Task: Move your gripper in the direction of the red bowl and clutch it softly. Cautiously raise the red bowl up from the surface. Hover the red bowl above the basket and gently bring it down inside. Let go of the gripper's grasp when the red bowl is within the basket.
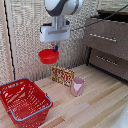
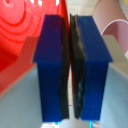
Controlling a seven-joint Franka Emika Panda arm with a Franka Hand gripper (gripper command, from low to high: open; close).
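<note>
My gripper hangs high above the table, its blue-tipped fingers shut on the rim of the red bowl, which is lifted well clear of the surface. In the wrist view the two blue fingers press together on the bowl's thin dark-looking rim, and the bowl's red inside fills one side. The red basket with its blue-grey rim sits on the table at the exterior view's lower left, below the bowl and toward that side.
A pink cup and a small red printed box stand on the wooden table, below the gripper and toward the exterior view's right. A grey drawer cabinet stands at the exterior view's right. The pink cup's rim also shows in the wrist view.
</note>
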